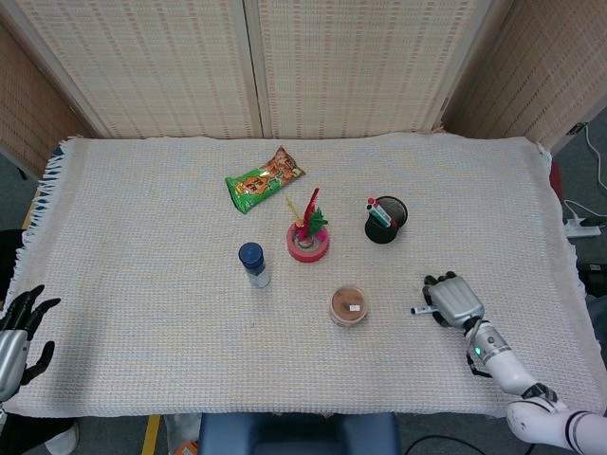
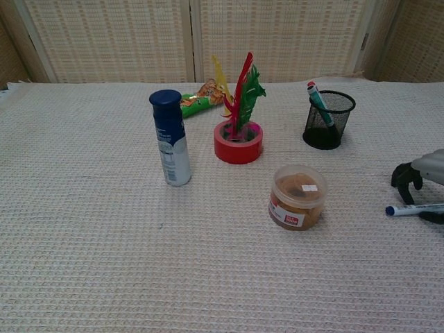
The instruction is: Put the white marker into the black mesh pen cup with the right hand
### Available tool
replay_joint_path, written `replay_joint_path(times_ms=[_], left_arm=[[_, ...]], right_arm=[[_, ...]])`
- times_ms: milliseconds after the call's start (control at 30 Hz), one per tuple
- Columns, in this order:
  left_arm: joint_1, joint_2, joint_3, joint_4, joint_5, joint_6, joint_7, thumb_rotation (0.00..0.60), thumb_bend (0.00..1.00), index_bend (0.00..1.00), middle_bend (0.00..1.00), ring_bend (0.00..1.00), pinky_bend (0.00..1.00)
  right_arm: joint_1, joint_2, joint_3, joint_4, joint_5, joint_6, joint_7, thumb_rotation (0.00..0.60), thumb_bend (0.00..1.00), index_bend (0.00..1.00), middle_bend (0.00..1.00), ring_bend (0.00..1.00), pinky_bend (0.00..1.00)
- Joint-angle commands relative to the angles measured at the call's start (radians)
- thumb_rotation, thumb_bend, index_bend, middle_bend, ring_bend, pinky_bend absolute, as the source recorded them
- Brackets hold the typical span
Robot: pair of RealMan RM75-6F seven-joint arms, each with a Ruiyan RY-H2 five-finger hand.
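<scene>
Right robot hand (image 1: 452,300) over white marker (image 2: 414,208), apparently gripping; near table edge.

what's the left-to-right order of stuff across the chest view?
blue-capped bottle → snack packet → red tape roll with feathers → round plastic tub → black mesh pen cup → white marker under the right hand, at the frame's right edge.

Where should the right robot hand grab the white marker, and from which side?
Grip the white marker mid-barrel, from above. It lies flat on the cloth, blue cap pointing left, so only the top and sides are free. The right robot hand already sits over it, likely pinching.
</scene>
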Motion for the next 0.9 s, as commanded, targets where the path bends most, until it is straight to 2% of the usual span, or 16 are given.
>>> replay_joint_path(times_ms=[33, 300, 400, 467, 567, 633, 733, 900], left_arm=[[0.0, -0.001, 0.0, 0.0, 0.0, 0.0, 0.0, 0.6, 0.42, 0.19, 0.01, 0.0, 0.28], [0.001, 0.001, -0.001, -0.001, 0.0, 0.003, 0.0, 0.6, 0.42, 0.19, 0.01, 0.0, 0.28], [0.001, 0.001, 0.0, -0.002, 0.004, 0.004, 0.0, 0.6, 0.42, 0.19, 0.01, 0.0, 0.28], [0.001, 0.001, 0.001, -0.003, 0.006, 0.005, 0.002, 0.6, 0.42, 0.19, 0.01, 0.0, 0.28], [0.002, 0.0, 0.002, -0.004, 0.008, 0.007, 0.005, 0.6, 0.42, 0.19, 0.01, 0.0, 0.28], [0.002, 0.0, 0.003, -0.005, 0.01, 0.007, 0.007, 0.6, 0.42, 0.19, 0.01, 0.0, 0.28], [0.002, 0.0, 0.003, -0.007, 0.011, 0.008, 0.011, 0.6, 0.42, 0.19, 0.01, 0.0, 0.28], [0.003, 0.001, 0.003, -0.008, 0.009, 0.01, 0.013, 0.6, 0.42, 0.19, 0.01, 0.0, 0.28]], right_arm=[[-0.004, 0.003, 0.001, -0.005, -0.015, 0.018, 0.018, 0.6, 0.29, 0.56, 0.25, 0.35, 0.28], [-0.022, 0.065, 0.028, -0.087, -0.07, 0.119, 0.092, 0.6, 0.29, 0.57, 0.25, 0.36, 0.28], [-0.023, 0.1, 0.051, -0.132, -0.087, 0.156, 0.132, 0.6, 0.29, 0.57, 0.26, 0.36, 0.29], [-0.018, 0.123, 0.079, -0.158, -0.101, 0.181, 0.205, 0.6, 0.29, 0.56, 0.26, 0.37, 0.3], [-0.007, 0.135, 0.127, -0.152, -0.15, 0.23, 0.42, 0.6, 0.29, 0.53, 0.26, 0.39, 0.31], [0.003, 0.119, 0.158, -0.105, -0.198, 0.284, 0.585, 0.6, 0.3, 0.53, 0.27, 0.4, 0.33], [0.025, 0.062, 0.203, -0.005, -0.232, 0.358, 0.777, 0.6, 0.33, 0.54, 0.27, 0.41, 0.34], [0.072, -0.046, 0.277, 0.135, -0.211, 0.412, 1.062, 0.6, 0.35, 0.56, 0.27, 0.42, 0.35]])
